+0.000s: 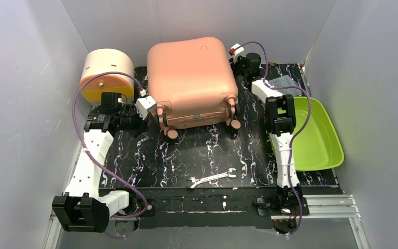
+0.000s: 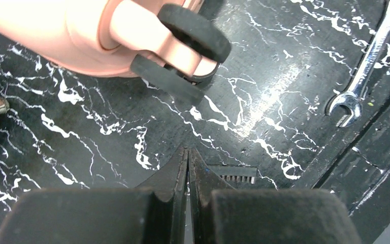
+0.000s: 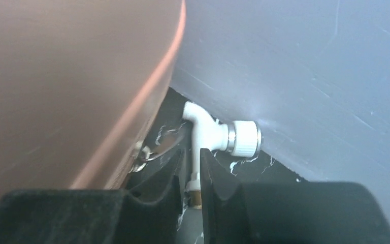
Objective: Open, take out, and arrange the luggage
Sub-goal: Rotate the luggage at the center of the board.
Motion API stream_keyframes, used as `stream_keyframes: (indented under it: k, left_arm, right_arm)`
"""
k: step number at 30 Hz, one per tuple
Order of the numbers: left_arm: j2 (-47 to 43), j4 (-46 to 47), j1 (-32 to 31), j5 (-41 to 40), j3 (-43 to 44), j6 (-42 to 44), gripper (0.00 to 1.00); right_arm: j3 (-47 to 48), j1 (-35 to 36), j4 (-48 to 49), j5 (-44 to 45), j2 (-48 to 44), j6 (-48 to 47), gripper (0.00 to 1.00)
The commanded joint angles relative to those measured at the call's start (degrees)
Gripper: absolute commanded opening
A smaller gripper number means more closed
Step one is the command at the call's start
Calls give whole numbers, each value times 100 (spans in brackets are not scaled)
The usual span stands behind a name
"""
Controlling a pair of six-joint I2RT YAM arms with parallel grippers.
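With my left gripper (image 2: 188,153) closed and empty, the luggage (image 2: 40,35) wheel (image 2: 195,30) ahead of its fingers, I rest my right gripper (image 3: 192,155), fingers barely parted, with a white fitting ahead of them.

Top view: fixed high behind the 2 arm bases (image 1: 80,210), facing down over the whole counter (image 1: 207,153).
Left wrist view: low, close, past the left pincer (image 2: 187,152) to a luggage (image 2: 56,35) wheel (image 2: 193,33) and wrench (image 2: 368,66).
Right wrist view: very near, past the right pincer (image 3: 192,152), between luggage and wall (image 3: 310,61).
Shared: luggage in all 3; wheel, wrench in top and left.
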Motion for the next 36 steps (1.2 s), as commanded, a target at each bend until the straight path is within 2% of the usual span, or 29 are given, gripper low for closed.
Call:
stream_keyframes:
  k: [1,3,5,6,8,10,15,18,23,29,36]
  left_arm:
    - [17,-356,66,695,244,302,0]
    - [47,-378,68,755,278,314,0]
    - [104,-326,68,688,390,181,1]
    - [151,-227,68,588,470,64,12]
    - [314,90,68,296,724,-430,29]
    - [636,341,68,16,1260,-858,55]
    - [1604,1334,69,-475,2389,-2182,97]
    - [2459,1783,68,-716,3091,-2961,98]
    - [3789,1813,39,-730,4159,-3663,98]
    - [4292,2313,9,-620,4168,-3749,98]
    - [4769,2537,-8,28,4296,-4033,98]
  right_arm:
    - [1207,155,-480,451,824,-332,27]
    - [1376,201,-465,539,917,-504,33]
    - [1399,216,-690,521,816,-747,45]
    - [1358,216,-905,542,695,-829,53]
    - [1042,202,-1336,694,304,-933,67]
    - [380,163,-1458,706,-298,-1042,70]
    - [-1241,85,-1564,147,-1864,-855,76]
    - [-1642,87,-1692,-102,-2392,-348,76]
    - [-1491,73,-2512,46,-2598,309,76]
    - [-1597,-93,-2977,-284,-2637,971,76]
    - [-1448,-109,-3625,-970,-2201,1499,74]
